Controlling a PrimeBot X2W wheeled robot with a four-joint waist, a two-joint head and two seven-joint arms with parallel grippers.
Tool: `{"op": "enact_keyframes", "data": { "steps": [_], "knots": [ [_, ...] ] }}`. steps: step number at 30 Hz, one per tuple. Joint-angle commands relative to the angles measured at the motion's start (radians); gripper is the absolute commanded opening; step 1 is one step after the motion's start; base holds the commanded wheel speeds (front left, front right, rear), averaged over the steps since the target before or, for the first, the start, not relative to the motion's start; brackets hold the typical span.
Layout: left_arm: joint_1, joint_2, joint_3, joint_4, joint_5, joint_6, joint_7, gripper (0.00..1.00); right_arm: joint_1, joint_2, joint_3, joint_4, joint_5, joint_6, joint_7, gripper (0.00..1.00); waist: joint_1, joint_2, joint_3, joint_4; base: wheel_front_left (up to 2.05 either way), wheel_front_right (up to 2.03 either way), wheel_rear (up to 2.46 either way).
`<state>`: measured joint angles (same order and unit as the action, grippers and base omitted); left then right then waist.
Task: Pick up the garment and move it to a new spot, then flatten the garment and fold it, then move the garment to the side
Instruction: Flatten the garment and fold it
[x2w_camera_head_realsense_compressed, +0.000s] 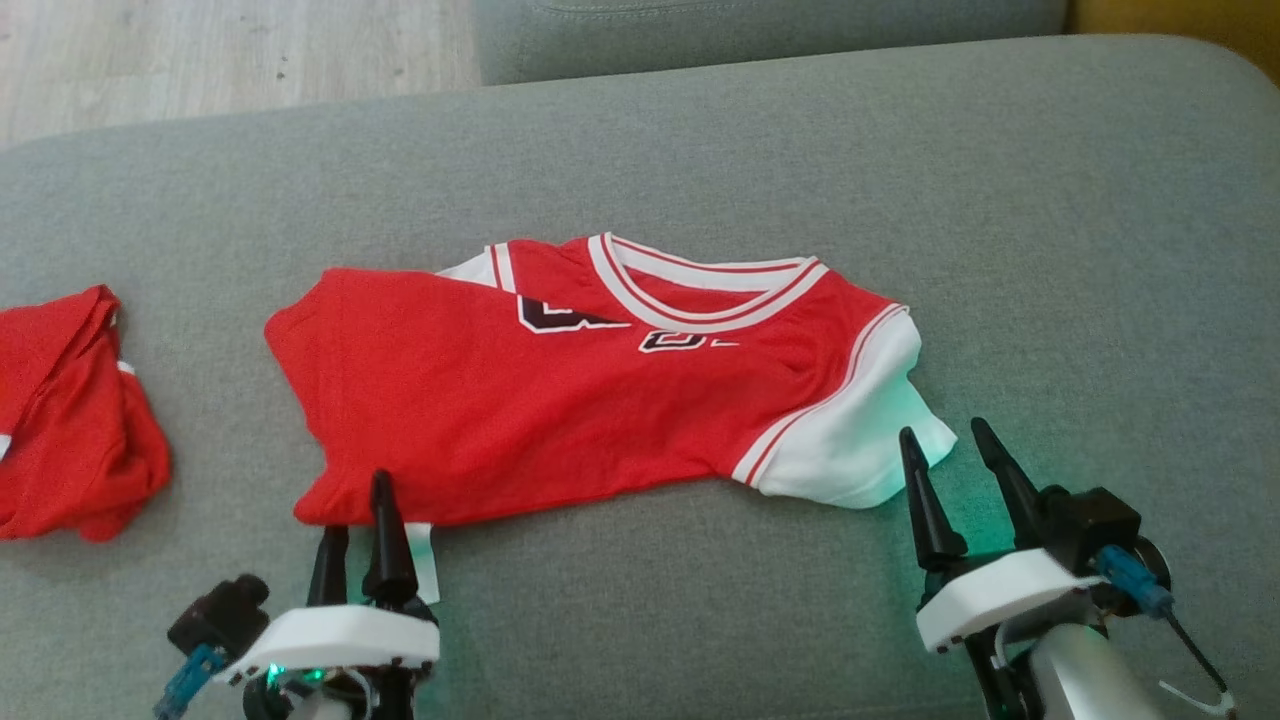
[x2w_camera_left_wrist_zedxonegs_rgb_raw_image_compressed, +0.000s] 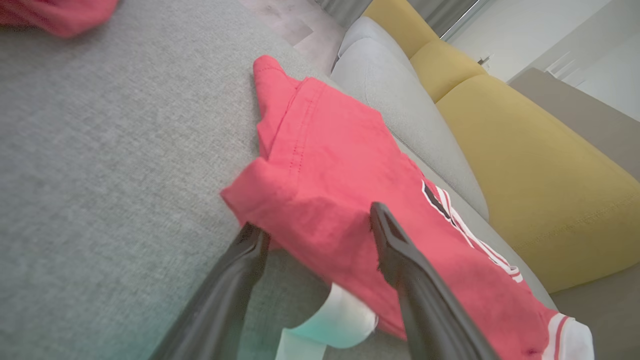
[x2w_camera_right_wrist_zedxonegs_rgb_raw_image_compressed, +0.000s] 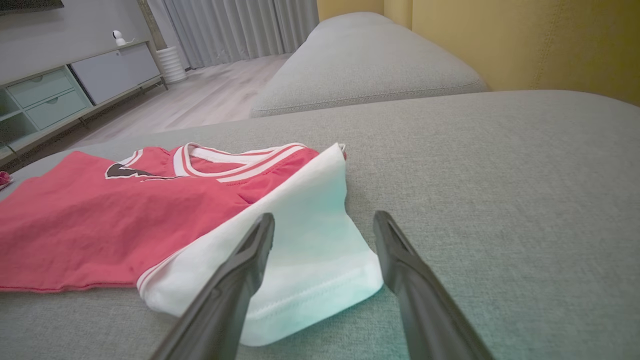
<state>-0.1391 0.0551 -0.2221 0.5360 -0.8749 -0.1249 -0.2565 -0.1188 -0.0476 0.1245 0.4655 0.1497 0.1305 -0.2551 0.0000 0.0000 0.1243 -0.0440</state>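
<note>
Left end effector (x2w_camera_head_realsense_compressed: 358, 505), jaws wide and holding nothing, sits at the near left corner of the red jersey (x2w_camera_head_realsense_compressed: 520, 400). In the left wrist view one finger rides over the cloth and the other meets its edge. Right end effector (x2w_camera_head_realsense_compressed: 942, 428), equally wide and empty, points at the near corner of the white sleeve (x2w_camera_head_realsense_compressed: 860, 440) at the jersey's right end, with that corner lying between its fingers. The jersey lies mid-sofa (x2w_camera_head_realsense_compressed: 700, 150), its long axis running left to right and its collar (x2w_camera_head_realsense_compressed: 700, 290) on the far side. Each near corner lies just beyond its own arm, so a two-handed pinch looks the likely next step, with the left arm marginally further in. A white strip (x2w_camera_head_realsense_compressed: 425, 560) pokes from under the near edge; whether it is a label cannot be told. Black chest letters (x2w_camera_head_realsense_compressed: 560, 318) are creased over and unreadable, and no brand shows. A second red garment (x2w_camera_head_realsense_compressed: 70, 410) lies bunched at the left, well apart.
</note>
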Motion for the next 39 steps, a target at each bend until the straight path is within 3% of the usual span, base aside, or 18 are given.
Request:
{"op": "enact_keyframes", "data": {
  "steps": [1,22,34,39],
  "knots": [
    [-0.035,0.018,0.039,-0.038,-0.009,-0.006,-0.005,1.0,-0.034,-0.003,0.025,-0.028,0.005,0.0,-0.007,1.0,0.0,0.0,0.004,-0.002,0.0,0.0,0.0],
    [-0.023,0.013,0.083,-0.071,-0.006,-0.006,-0.005,1.0,-0.04,-0.003,0.037,-0.022,0.025,0.0,-0.007,1.0,0.0,0.0,0.014,0.003,0.0,0.0,0.0],
    [-0.014,0.024,0.09,-0.036,0.075,-0.006,-0.005,1.0,-0.041,-0.003,0.041,-0.009,0.032,0.0,-0.007,1.0,0.0,0.0,0.007,0.005,0.0,0.0,0.0],
    [-0.03,0.048,0.106,-0.041,0.163,-0.006,-0.005,1.0,-0.044,-0.003,0.039,-0.004,0.034,0.0,-0.007,1.0,0.0,0.0,0.008,0.004,0.0,0.0,0.0]
  ]
}}
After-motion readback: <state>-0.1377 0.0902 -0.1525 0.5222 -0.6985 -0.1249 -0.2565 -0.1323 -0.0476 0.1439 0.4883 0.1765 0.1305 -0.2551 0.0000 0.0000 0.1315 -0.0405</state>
